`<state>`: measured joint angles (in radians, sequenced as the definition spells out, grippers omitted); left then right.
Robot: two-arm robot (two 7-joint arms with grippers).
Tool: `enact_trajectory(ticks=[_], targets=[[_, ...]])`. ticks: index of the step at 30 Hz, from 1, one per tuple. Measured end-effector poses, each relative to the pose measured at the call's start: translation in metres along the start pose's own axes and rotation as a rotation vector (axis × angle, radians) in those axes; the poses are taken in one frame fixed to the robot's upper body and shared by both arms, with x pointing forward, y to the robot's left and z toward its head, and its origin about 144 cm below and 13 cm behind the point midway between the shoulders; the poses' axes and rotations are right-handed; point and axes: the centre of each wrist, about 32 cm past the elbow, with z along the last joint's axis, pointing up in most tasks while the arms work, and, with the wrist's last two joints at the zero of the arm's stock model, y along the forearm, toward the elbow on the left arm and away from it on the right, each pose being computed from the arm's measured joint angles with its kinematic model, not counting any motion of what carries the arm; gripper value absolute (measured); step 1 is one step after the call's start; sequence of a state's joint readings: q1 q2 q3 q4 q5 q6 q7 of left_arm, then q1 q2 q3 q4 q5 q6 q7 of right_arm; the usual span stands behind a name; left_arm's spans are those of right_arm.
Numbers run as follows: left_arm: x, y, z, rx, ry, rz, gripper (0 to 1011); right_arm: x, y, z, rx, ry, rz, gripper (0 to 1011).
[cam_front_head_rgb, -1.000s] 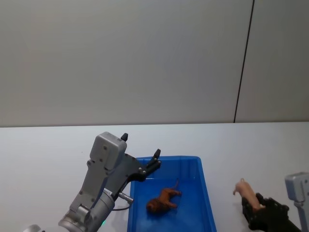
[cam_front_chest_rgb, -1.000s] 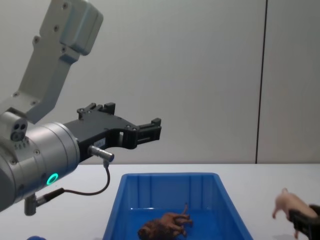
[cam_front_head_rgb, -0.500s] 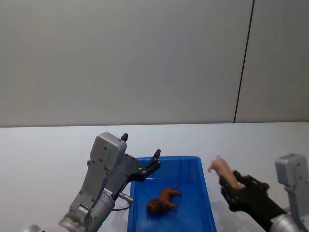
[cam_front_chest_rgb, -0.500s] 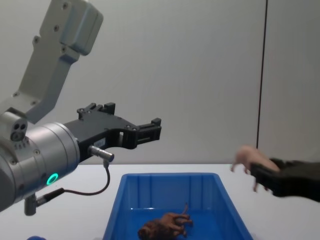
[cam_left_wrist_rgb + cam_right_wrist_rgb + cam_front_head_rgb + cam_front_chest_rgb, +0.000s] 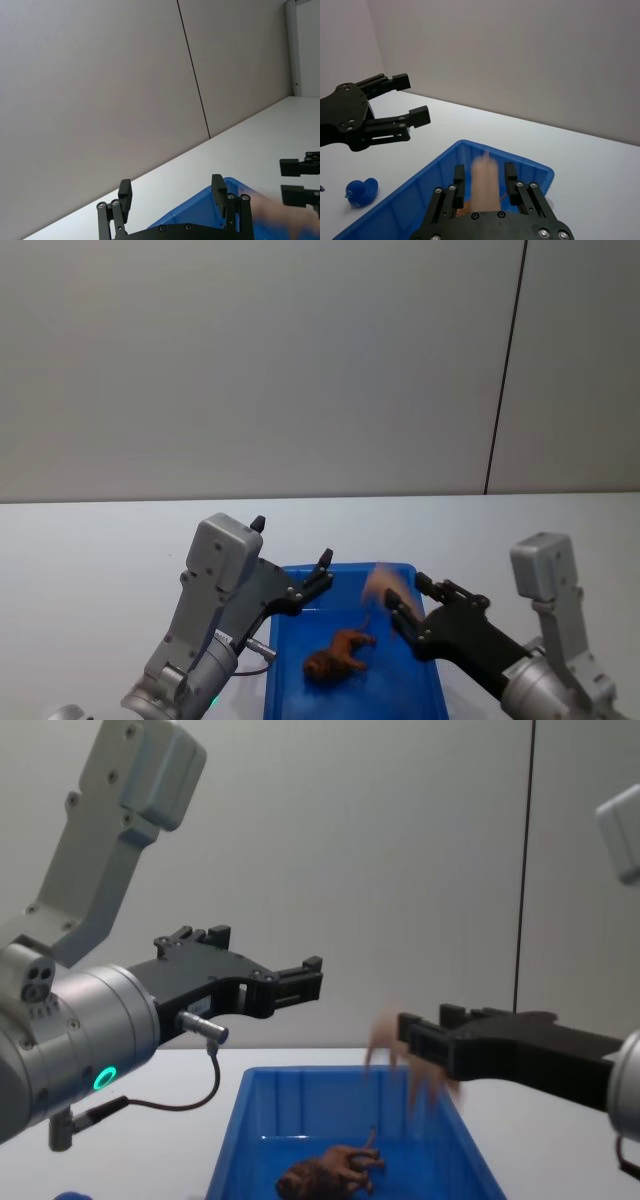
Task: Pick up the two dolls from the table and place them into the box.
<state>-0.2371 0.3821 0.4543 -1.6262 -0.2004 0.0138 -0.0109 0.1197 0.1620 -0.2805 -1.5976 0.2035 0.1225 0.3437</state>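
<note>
Right gripper (image 5: 484, 174): over the right side of the box (image 5: 350, 567), fingers opening to let go of the pink doll (image 5: 485, 192).
Pink doll axis: lengthwise along the fingers, poking past their tips. It is blurred, so I can't tell which end is the head.
Brown doll (image 5: 338, 652): on the box floor, long axis diagonal, head near-left, thin tail toward the far wall.
Left gripper (image 5: 171, 192): above the box's far-left corner, fingers wide apart, empty.
Right wrist view: gives me a blue duck (image 5: 362, 192) on the table (image 5: 580, 165), outside the box.
</note>
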Motion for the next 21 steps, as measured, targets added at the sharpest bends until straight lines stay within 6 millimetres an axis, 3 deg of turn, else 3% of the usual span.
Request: enact_trajectory(ticks=[8, 9, 10, 17, 21], targets=[[0.0, 0.0, 0.0, 0.0, 0.0, 0.0, 1001, -0.0014, 0.0105, -0.0007, -0.014, 0.003, 0.019, 689], [0.0, 0.0, 0.0, 0.0, 0.0, 0.0, 1001, -0.0014, 0.0105, -0.0007, -0.014, 0.003, 0.019, 689], [0.0, 0.0, 0.0, 0.0, 0.0, 0.0, 1001, -0.0013, 0.0109, -0.001, -0.018, 0.003, 0.013, 755], [0.0, 0.0, 0.0, 0.0, 0.0, 0.0, 1001, 0.0002, 0.0075, -0.0027, -0.032, -0.003, -0.046, 963], [0.0, 0.0, 0.0, 0.0, 0.0, 0.0, 1001, 0.0013, 0.0032, -0.0036, -0.037, -0.006, -0.08, 1001]])
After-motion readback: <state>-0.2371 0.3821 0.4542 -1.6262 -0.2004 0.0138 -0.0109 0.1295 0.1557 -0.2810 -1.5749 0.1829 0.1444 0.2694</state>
